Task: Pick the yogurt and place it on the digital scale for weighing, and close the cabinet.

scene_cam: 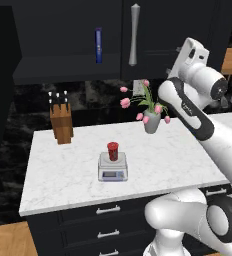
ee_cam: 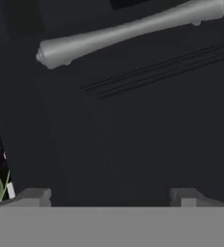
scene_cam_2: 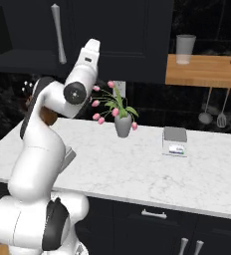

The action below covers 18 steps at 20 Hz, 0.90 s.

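Yogurt [scene_cam: 112,150] already upright on the digital scale [scene_cam: 112,168] near the bench's front edge, gripper [ee_cam: 109,197] up at the cabinet [ee_cam: 133,144] door, jaws wide and empty (the door already shut).

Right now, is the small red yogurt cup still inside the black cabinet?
No, the red yogurt cup stands on the silver-grey digital scale.

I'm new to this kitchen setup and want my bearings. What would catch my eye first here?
The red yogurt stands on the small digital scale mid-counter. Behind it, a grey vase of pink tulips sits near the wall, with a wooden knife block at the counter's back left. Above, the claw faces the black cabinet door near its silver handle.
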Available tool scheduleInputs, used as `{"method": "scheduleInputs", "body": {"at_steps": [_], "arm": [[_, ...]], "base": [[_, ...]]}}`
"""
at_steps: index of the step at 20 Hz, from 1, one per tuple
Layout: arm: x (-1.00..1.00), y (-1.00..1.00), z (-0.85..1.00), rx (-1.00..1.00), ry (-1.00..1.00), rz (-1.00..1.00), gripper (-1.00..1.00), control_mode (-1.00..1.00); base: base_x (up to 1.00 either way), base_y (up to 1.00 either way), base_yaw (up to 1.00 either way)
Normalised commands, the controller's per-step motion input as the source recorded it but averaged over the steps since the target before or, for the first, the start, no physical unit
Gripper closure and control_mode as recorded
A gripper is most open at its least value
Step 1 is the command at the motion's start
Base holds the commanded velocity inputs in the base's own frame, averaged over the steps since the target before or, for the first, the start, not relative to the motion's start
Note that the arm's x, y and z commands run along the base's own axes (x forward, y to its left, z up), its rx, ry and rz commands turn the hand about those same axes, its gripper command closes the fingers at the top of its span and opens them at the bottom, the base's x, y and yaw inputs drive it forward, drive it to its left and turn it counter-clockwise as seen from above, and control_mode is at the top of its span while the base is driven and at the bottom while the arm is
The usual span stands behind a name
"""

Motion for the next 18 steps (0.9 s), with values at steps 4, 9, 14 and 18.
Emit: {"method": "scheduleInputs", "body": {"at_steps": [4, 9, 14, 18], "arm": [[-0.96, -0.03, 0.98, -0.02, 0.42, 0.00, -1.00, -1.00], [-0.91, 0.07, 0.28, -0.03, 0.31, -0.02, -1.00, -1.00], [-1.00, 0.18, -0.17, 0.02, 0.02, -0.07, -1.00, -1.00], [-1.00, 0.39, -0.40, 0.00, -0.01, -0.01, -1.00, -1.00]], "base": [[0.00, 0.00, 0.00], [0.00, 0.00, 0.00], [0.00, 0.00, 0.00], [0.00, 0.00, 0.00]]}}
